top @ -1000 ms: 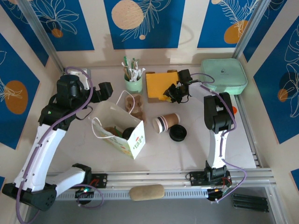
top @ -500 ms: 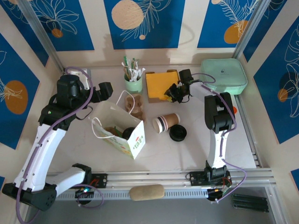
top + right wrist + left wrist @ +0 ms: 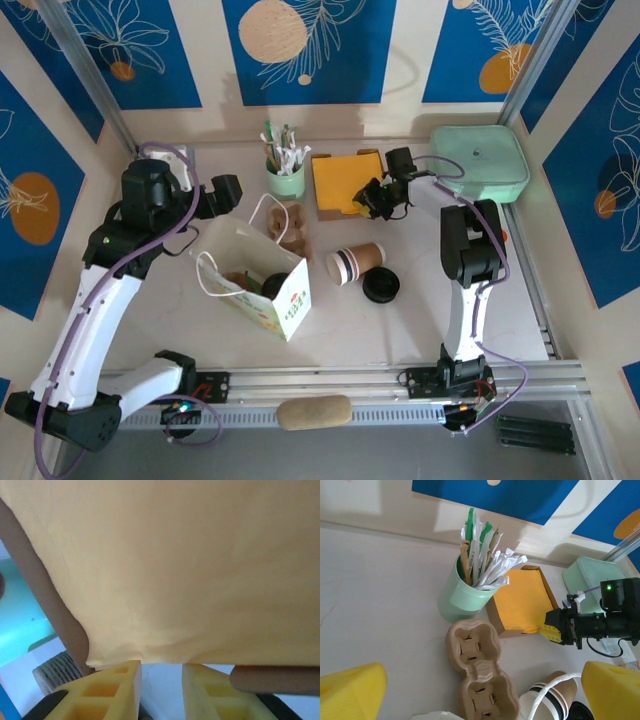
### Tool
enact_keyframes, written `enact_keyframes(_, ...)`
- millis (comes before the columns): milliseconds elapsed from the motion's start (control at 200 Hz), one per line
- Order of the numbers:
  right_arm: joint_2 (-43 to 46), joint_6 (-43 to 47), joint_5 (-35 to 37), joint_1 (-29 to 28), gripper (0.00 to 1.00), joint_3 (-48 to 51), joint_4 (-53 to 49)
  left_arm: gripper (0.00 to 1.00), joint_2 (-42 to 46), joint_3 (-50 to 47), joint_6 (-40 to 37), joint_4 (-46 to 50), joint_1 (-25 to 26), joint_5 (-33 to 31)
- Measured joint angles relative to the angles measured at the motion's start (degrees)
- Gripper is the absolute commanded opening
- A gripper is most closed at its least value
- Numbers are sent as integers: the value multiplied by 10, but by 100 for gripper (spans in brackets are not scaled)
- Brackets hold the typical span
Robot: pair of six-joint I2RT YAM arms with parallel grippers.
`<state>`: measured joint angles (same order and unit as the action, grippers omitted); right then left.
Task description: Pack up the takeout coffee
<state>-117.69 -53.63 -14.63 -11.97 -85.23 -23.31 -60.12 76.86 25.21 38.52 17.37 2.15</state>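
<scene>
Blue-and-cream panels wall in the pale bench we work on. Our right hand sits with its fingertips at the edge of the orange stack, its jaws parted a little, with nothing between them that we can see. Our left hand is spread wide and empty, hovering high with the carrier off to its right.

The cup lies on its side on the bench, well back from the right hand toward that arm's base. Its lid is off and just beside it. The bag stands open near the left hand, between it and the cup.

We judge the packing already begun. If the right hand clenches where it is, it may pinch a sheet and drag the stack. When we go for the cup, a glancing touch on its round side could roll it away. A hard squeeze could crush its open mouth. The bag looks light, so a hand or cup catching its rim could tip it.
</scene>
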Motion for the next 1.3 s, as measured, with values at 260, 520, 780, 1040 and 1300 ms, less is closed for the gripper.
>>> enact_keyframes(260, 1, 0, 0, 0, 29, 0, 2, 99, 0, 0, 0, 0, 0, 0)
enact_keyframes(520, 1, -4, -2, 0, 28, 1, 3, 99, 0, 0, 0, 0, 0, 0)
enact_keyframes(780, 1, -5, -4, 0, 28, 26, 14, 99, 0, 0, 0, 0, 0, 0)
enact_keyframes(1040, 1, -7, -4, 2, 25, 30, 16, 99, 0, 0, 0, 0, 0, 0)
enact_keyframes(1300, 1, -7, -4, 5, 23, 30, 16, 99, -1, 0, 0, 0, 0, 0)
